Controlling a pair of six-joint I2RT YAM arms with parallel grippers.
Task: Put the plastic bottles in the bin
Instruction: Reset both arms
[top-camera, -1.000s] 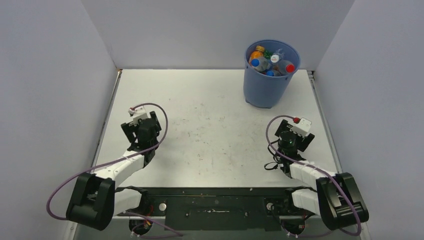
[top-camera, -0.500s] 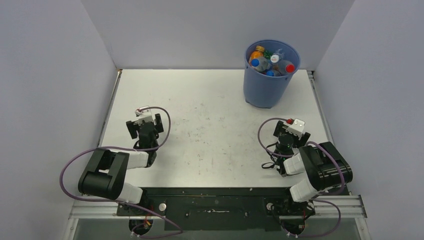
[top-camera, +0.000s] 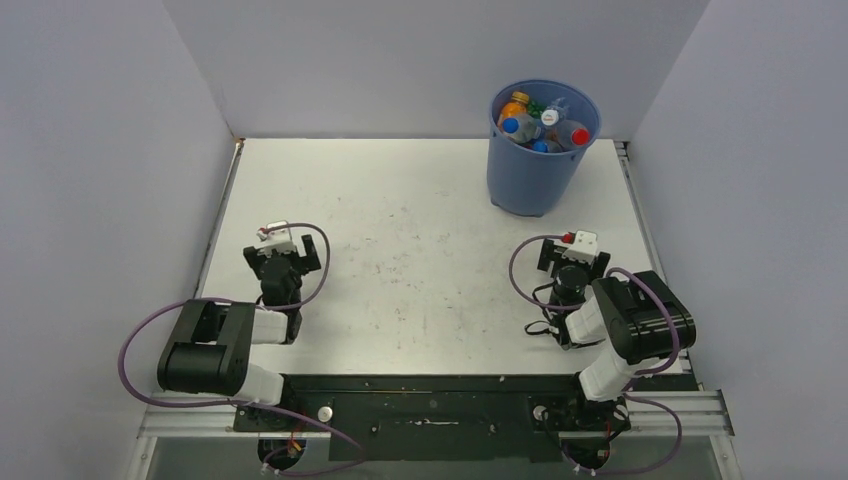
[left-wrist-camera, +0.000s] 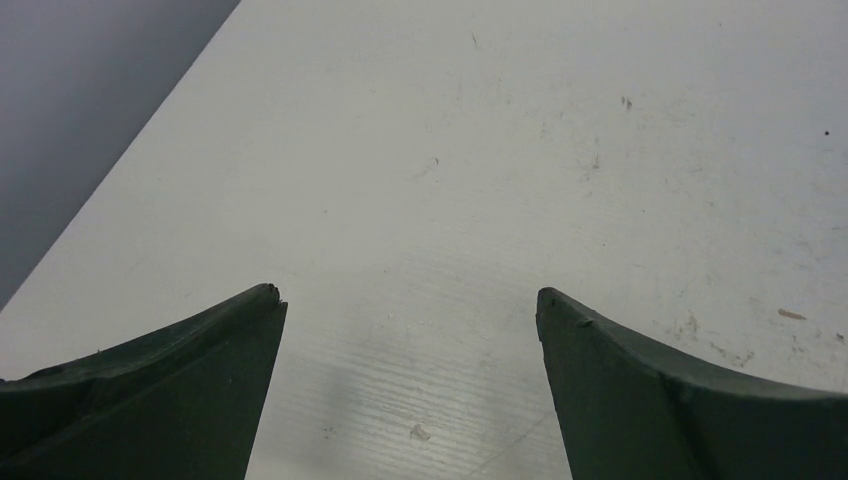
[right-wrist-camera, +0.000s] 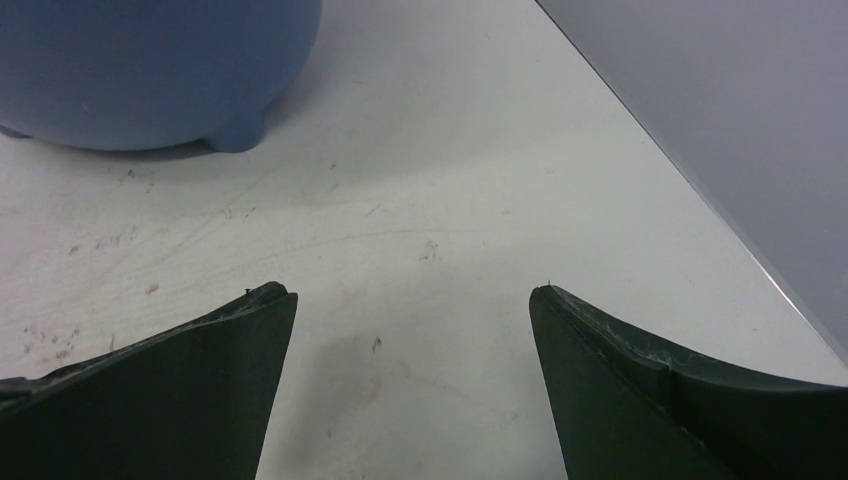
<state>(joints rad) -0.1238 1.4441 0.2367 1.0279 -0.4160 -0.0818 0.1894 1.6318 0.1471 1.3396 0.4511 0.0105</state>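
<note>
Left arm (top-camera: 215, 345) and right arm (top-camera: 630, 325) are folding back; left jaws and right jaws are gaping wide, empty; plastic bottles (top-camera: 545, 126) are filling the bin (top-camera: 530, 185).

No words or numbers can be read anywhere. The plastic bottles (top-camera: 522, 126) sit in the bin (top-camera: 530, 185) (any print on them is too small and blurry to make out), and the table (top-camera: 420, 200) shows only little scuff marks
</note>
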